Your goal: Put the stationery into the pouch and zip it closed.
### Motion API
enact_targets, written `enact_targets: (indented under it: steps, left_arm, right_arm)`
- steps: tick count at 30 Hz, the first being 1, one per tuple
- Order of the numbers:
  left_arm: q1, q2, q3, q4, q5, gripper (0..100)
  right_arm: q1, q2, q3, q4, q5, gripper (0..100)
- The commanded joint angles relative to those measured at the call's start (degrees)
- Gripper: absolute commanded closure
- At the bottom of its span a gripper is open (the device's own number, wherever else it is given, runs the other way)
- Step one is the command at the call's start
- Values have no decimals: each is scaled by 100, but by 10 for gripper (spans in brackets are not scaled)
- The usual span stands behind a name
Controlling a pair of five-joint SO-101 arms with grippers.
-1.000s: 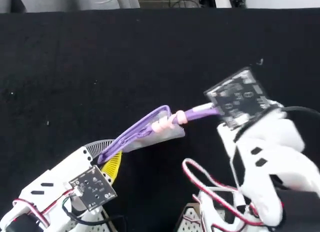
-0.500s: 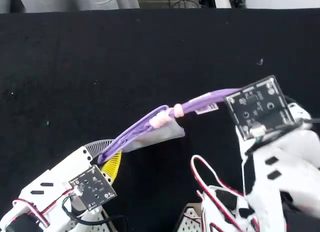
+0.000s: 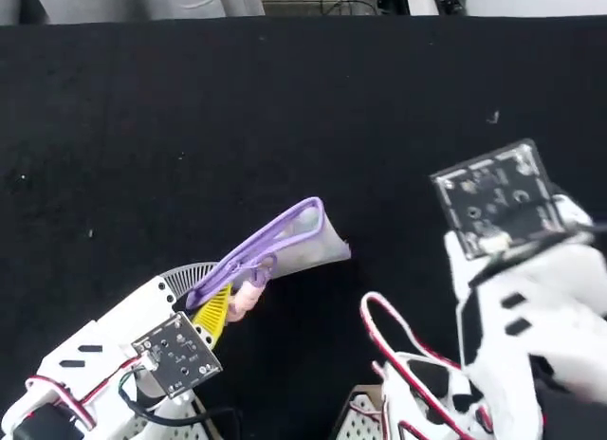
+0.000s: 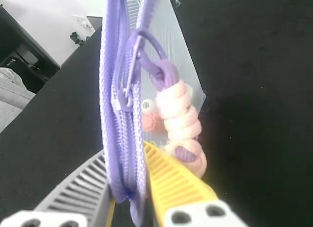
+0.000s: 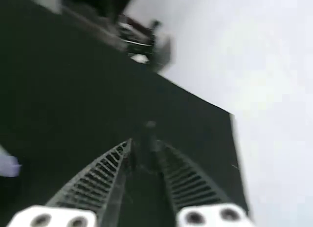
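Left tool point(image 4: 124, 156) clamps pouch point(image 4: 164, 46); right tool point(image 5: 145, 139) — apart.

A black table point(image 3: 142, 99) stands before a white wall point(image 5: 274, 65).

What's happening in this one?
The left gripper holds the clear pouch by one end of its purple zipper, over the black table. The pink zipper pull dangles near its jaws. The right gripper sits off to the side, apart from the pouch.
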Motion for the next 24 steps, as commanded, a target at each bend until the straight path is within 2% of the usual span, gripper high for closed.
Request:
enact_targets:
  steps: [1,4,10,14,24]
  left_arm:
    - [-92,26,233,-18,26,972]
    - [-92,26,233,-18,35,972]
    - [-110,26,233,-316,264,972]
    - [-101,26,233,-492,475,972]
    - [-101,26,242,-501,484,972]
  right_arm:
    - [-1108,57,382,141,-475,787]
    - [-2092,-13,637,149,-888,722]
    - [-3912,-391,1235,141,-2259,760]
    - [-4914,-435,1868,44,-2418,760]
    - [-5653,-444,2835,-598,-2418,761]
